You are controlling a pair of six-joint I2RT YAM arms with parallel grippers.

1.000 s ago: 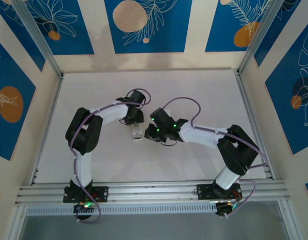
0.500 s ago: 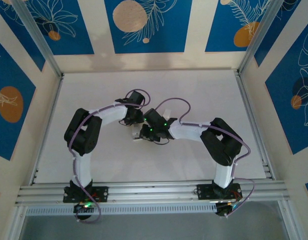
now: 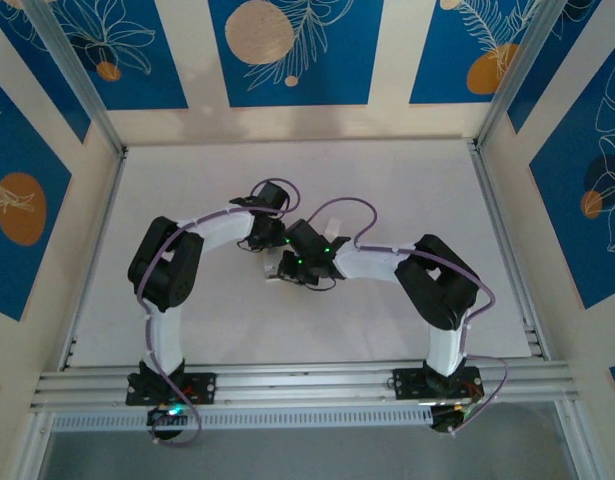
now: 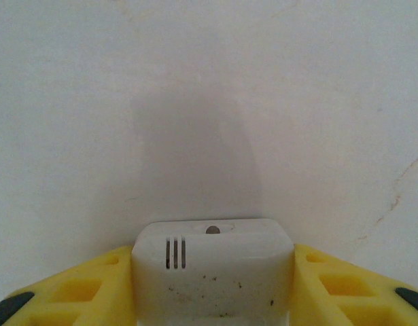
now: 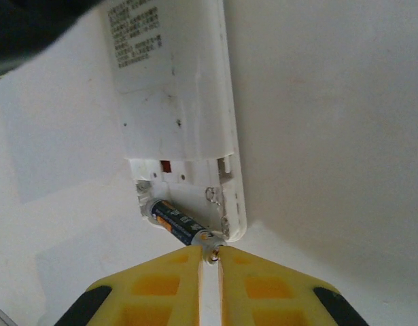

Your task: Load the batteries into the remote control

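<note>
Near the middle of the worktop [image 3: 387, 180], the left pincer [image 4: 212, 295] squeezes the remote control [image 5: 175, 102] by its sides. The right pincer [image 5: 210, 272], almost closed, pinches the end of one battery [image 5: 181, 227] (it lies slanted in the open slot). The next move, I think, is to push it down flat, gently.

Smooth white plastic remote control [image 5: 175, 102] flecked with dark specks and scuffs, battery [image 5: 180, 226] in a glossy dark wrap with a shiny metal end, matt yellow plastic fingers [image 5: 147, 288] on the right pincer [image 5: 210, 268], matt pale counter [image 4: 195, 81] with faint scratches, brushed metal rail [image 3: 307, 380]
</note>
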